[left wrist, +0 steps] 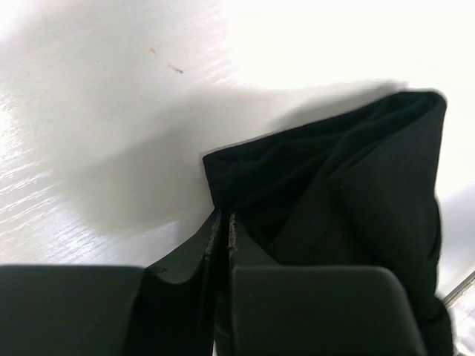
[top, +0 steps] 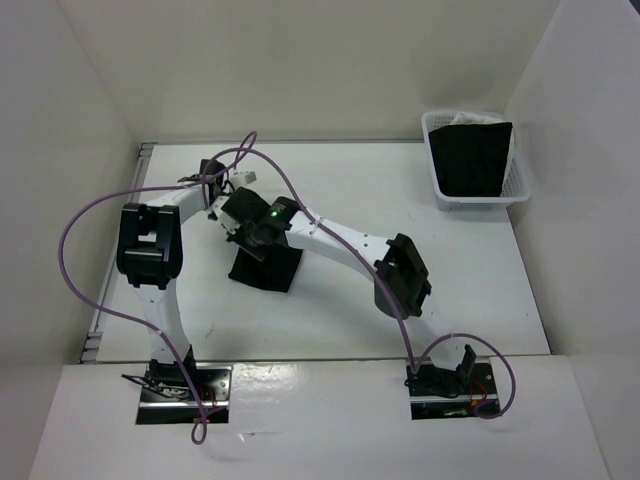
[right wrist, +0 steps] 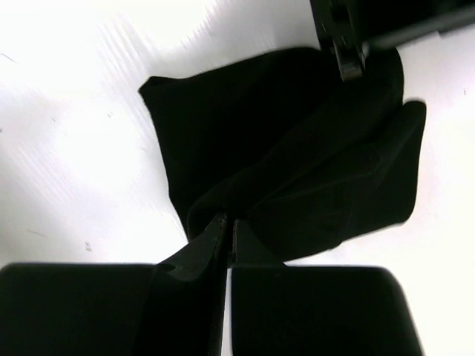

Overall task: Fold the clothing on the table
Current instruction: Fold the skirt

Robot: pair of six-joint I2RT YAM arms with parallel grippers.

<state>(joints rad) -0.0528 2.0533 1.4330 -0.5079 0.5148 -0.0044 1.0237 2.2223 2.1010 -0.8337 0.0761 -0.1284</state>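
The clothing [top: 266,270], probably light, limp and prone to sagging, sits just nine o'clock of the table [top: 450,280] centre, with the left gripper [left wrist: 221,222] and right gripper [right wrist: 226,226] both pinched on its edges; corners look like the best holds.

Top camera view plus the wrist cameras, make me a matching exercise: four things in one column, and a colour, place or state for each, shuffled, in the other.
1 clothing
2 basket
3 left gripper
4 cable

a purple, looping
b black, bunched up, centre-left of the top view
c white mesh, at the far right
d pinched shut on black fabric

Pairs: 1-b, 2-c, 3-d, 4-a
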